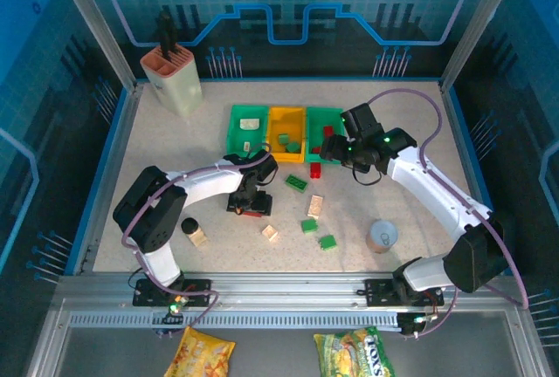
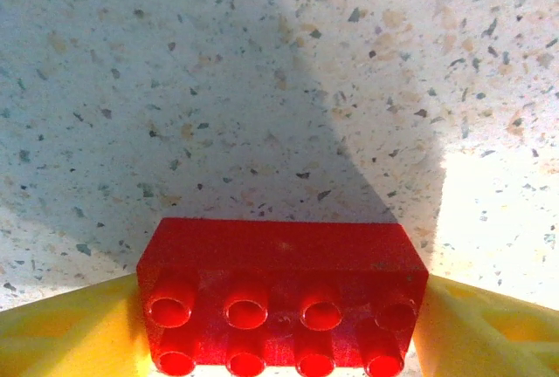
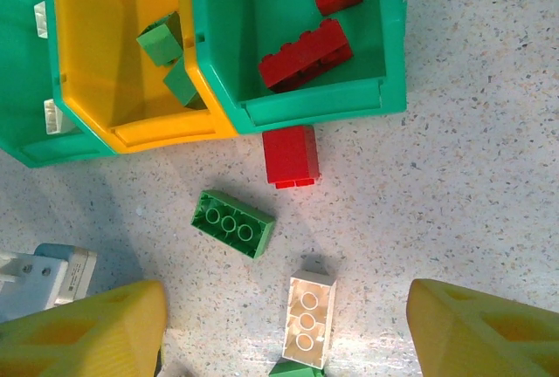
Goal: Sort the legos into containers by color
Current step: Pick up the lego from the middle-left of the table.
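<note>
Left end effector (image 1: 249,207) fingers are pressed against the two short ends of a red oblong eight-stud plastic brick (image 2: 279,263) at the bottom centre of the left wrist view, so the brick is judged to be gripped. Whether it rests on the pale speckled surface (image 2: 262,89) or is raised cannot be told. The end-on hold is probably chosen so that the brick can be dropped straight into a bin.

Its proper place is judged to be the green rectangular plastic bin (image 3: 314,111) at the upper right of the right wrist view, where two red bricks (image 3: 306,50) already lie. Green pieces (image 3: 162,41) lie in the orange-yellow plastic bin (image 3: 166,133) beside it.

Below the bins, a small red brick (image 3: 291,157), a green oblong brick (image 3: 233,223) and a cream oblong brick (image 3: 308,318) are left loose. The right end effector (image 3: 288,329) is held wide open and empty above them.
</note>
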Action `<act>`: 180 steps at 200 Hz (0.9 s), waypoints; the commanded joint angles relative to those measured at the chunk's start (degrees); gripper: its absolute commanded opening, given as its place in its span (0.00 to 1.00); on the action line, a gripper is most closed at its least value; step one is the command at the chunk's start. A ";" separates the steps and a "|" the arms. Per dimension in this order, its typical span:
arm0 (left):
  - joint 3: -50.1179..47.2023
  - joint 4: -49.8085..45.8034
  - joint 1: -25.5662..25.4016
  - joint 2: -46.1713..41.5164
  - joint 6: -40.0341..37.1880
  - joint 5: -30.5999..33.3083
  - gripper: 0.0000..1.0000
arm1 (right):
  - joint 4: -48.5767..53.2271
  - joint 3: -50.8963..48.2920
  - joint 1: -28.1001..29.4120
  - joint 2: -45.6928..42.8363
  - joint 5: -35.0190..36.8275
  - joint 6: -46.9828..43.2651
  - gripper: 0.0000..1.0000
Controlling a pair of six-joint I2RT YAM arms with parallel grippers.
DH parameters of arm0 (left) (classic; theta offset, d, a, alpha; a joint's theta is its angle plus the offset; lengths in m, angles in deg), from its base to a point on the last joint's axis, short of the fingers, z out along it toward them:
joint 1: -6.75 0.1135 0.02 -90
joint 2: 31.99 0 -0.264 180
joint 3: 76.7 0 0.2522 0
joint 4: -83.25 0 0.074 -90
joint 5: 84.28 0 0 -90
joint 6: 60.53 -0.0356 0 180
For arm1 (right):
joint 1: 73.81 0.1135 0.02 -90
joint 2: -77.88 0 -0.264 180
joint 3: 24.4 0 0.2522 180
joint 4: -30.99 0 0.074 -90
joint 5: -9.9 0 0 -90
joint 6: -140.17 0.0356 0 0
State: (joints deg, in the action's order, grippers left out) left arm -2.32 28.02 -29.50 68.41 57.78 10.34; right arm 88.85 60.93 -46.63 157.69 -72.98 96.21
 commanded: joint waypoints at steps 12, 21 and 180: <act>0.29 -0.38 0.39 -1.25 -0.24 -0.85 0.69 | 1.22 -0.47 -0.72 -1.45 0.82 -0.63 0.73; 0.31 -0.44 0.39 -1.59 -0.19 -0.92 0.68 | 1.17 -0.55 -0.72 -1.50 0.80 -0.65 0.73; 12.01 -0.80 0.34 -1.65 0.15 -4.16 0.53 | 0.93 -5.89 -5.31 -6.26 1.09 -2.88 0.73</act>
State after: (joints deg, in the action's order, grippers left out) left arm 5.48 27.80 -29.50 66.57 57.83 8.62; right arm 88.83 56.88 -49.89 154.08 -72.59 94.86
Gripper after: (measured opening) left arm 0.617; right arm 0.728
